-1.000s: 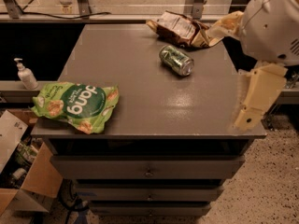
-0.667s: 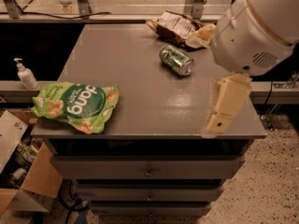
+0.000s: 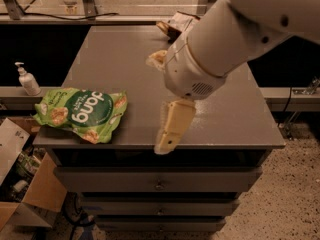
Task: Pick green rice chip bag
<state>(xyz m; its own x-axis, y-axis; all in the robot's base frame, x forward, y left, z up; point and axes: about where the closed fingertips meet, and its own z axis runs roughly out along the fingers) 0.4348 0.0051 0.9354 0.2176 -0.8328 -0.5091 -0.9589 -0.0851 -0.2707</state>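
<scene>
Gripper [image 3: 169, 134]: held over the front edge of the table [image 3: 227, 121]; open and empty. Green rice chip bag [image 3: 82, 113]: laid flat, apart, at the image-left corner.

Before you, a grey drawer desk [image 3: 115, 59] in dim warm light, your gripper [image 3: 172, 126] over its front edge, speckled floor [image 3: 295, 199] by its front-right corner, cardboard box [image 3: 40, 194] below its front-left corner, pump bottle [image 3: 27, 79] beyond its left edge.
</scene>
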